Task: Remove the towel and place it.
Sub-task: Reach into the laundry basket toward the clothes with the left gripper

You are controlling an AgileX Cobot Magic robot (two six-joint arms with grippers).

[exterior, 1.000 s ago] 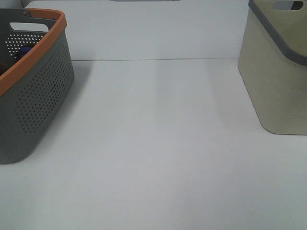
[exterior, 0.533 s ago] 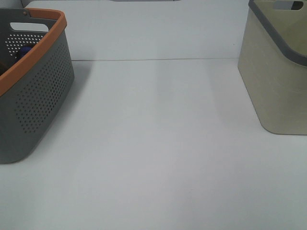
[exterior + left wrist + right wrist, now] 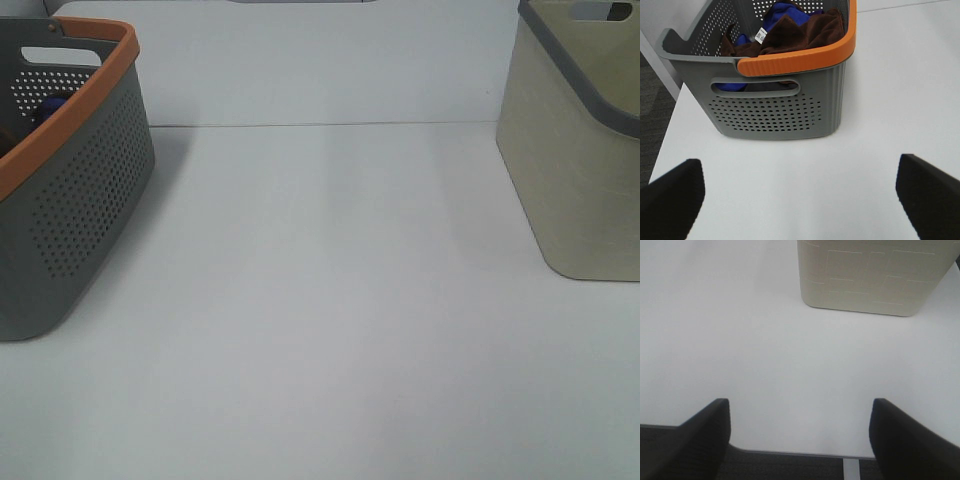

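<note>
Black-fingered and spread wide, the left gripper point(image 3: 800, 200), nothing held, hanging well above the white table point(image 3: 880, 100), probably lined up for a reach. Straight ahead, the grey orange-rimmed basket point(image 3: 790, 112), with the reddish-brown towel point(image 3: 805, 32) heaped inside over a blue cloth point(image 3: 785, 9), white label point(image 3: 760, 35) showing. Same wide, empty spread on the right gripper point(image 3: 800, 440), facing the beige basket point(image 3: 870, 275) ahead, likely the drop-off.
</note>
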